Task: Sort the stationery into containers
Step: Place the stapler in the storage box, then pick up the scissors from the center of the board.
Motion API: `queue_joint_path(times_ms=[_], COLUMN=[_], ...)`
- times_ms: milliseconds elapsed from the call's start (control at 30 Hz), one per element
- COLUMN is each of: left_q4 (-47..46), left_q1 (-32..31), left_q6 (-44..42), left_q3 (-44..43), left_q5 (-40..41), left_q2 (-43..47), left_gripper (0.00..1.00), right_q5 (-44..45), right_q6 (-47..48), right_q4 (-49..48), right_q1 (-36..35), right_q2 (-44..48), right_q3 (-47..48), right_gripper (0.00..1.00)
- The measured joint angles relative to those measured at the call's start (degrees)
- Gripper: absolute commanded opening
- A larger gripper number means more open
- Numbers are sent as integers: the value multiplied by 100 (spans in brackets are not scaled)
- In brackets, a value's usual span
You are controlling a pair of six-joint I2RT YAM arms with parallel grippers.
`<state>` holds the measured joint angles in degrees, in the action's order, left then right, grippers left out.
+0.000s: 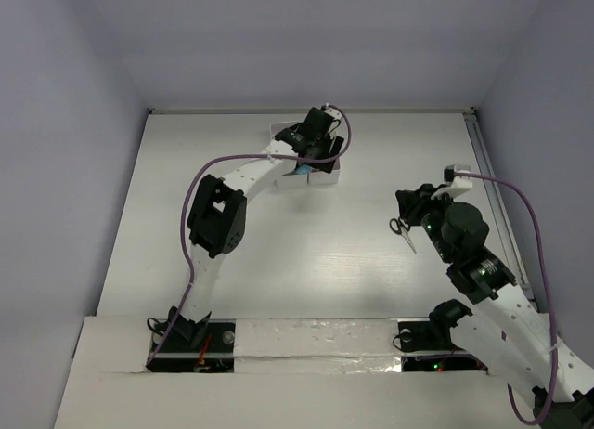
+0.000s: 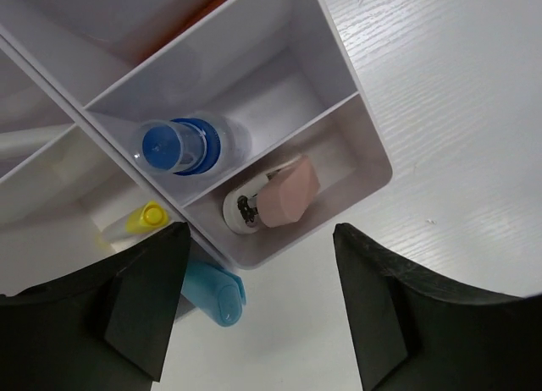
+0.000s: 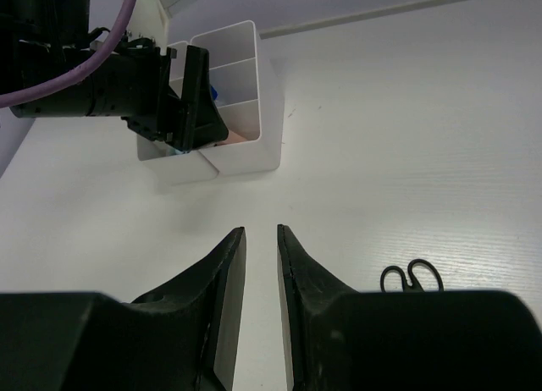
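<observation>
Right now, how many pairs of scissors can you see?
1. The black-handled scissors lie on the table beside the right arm, away from the organizer; more could hide inside it.

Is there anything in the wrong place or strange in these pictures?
Yes. A light-blue marker is in the organizer, its end sticking up over the wall, under the open left gripper. The scissors lie loose on the table, not yet sorted.

I see the white organizer [image 2: 330, 65] holding a blue-capped tube [image 2: 179, 145] upright in one compartment and a pink eraser [image 2: 288, 194] in the corner one; a light-blue marker [image 2: 216, 291] sits in another, black-handled scissors [image 1: 401, 229] flat, well apart
</observation>
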<state>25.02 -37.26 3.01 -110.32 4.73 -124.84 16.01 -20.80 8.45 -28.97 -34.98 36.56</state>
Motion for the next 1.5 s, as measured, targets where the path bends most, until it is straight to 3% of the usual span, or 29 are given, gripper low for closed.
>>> queue_joint_path(times_ms=[233,400,600,700,767,867,967,1000,1133,1333,1500], left_q4=[-201,-619,-1478,-1860,-1956,-1827,-1558,-1438,-1327,-1672,-1878], left_q1=[-35,-153,-323,-323,-315,-315,-315,-315,-315,-315,-315], left_q6=[4,66,299,448,525,544,420,341,138,66,90], left_q3=[142,881,2105,2798,3265,3858,4350,4513,5189,6161,6446], left_q5=[26,-164,-365,-380,-339,-199,0,92,479,1023,1209], left_q2=[127,975,3056,4266,5031,6037,6898,7193,8258,9510,9805], left_gripper=[68,68,75,86,99,99,99,99,99,99,99], right_q5=[2,4,-39,-35,-22,-11,-31,-44,-192,-564,-820], right_q6=[0,-22,-153,-221,-275,-350,-435,-461,-463,-343,-83], right_q4=[0,11,66,140,177,234,363,417,704,973,1574], right_q1=[0,0,0,0,2,90,409,590,1281,2173,2549], right_q2=[-76,-330,-935,-1255,-1550,-2140,-2702,-2896,-3484,-4339,-4979], right_q3=[0,0,0,0,0,2,39,74,409,1309,1902], right_gripper=[24,21,22,23,24,25,33,41,57,59,43])
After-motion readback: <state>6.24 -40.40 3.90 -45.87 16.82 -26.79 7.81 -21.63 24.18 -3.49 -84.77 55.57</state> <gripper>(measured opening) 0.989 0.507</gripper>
